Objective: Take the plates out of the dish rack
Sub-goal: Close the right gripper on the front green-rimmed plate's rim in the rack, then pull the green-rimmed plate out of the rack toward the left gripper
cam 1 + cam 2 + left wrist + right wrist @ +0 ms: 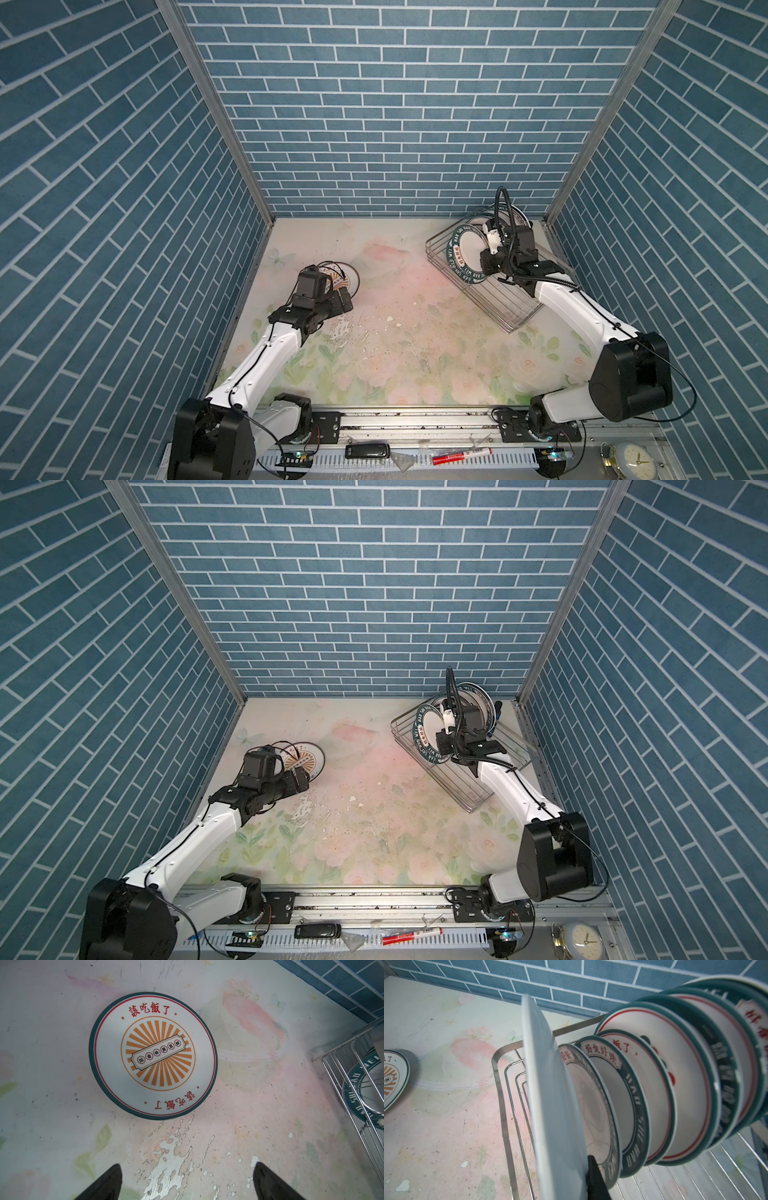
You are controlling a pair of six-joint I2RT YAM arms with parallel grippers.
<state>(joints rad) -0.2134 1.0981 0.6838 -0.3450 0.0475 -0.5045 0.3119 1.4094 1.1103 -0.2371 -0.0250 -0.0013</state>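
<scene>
The plates point(675, 1095) stand on edge in a row at the far end of the dish rack point(500, 305). The rack sits slantwise in the far right corner of the table point(395, 332). The front plate point(462, 249) has a teal lettered band round a white middle and stands furthest left in the row. The right gripper point(491, 243) is clamped on its upper right rim. In the right wrist view this plate shows nearly edge-on and blurred. One dark finger point(595, 1176) presses on the side toward the other plates, and the second finger is hidden behind the plate. The right arm reaches from its near right base, its white forearm stretched far and left over the rack, with the gripper pointing into the row.

A sunburst plate point(152, 1055) with red characters lies flat and face up on the left of the table, well apart from the rack. The left gripper point(187, 1163) hangs just on its near side, fingers wide apart over peeled table print, touching nothing. The left arm slopes up from its near left base, wrist tipped down toward the table.
</scene>
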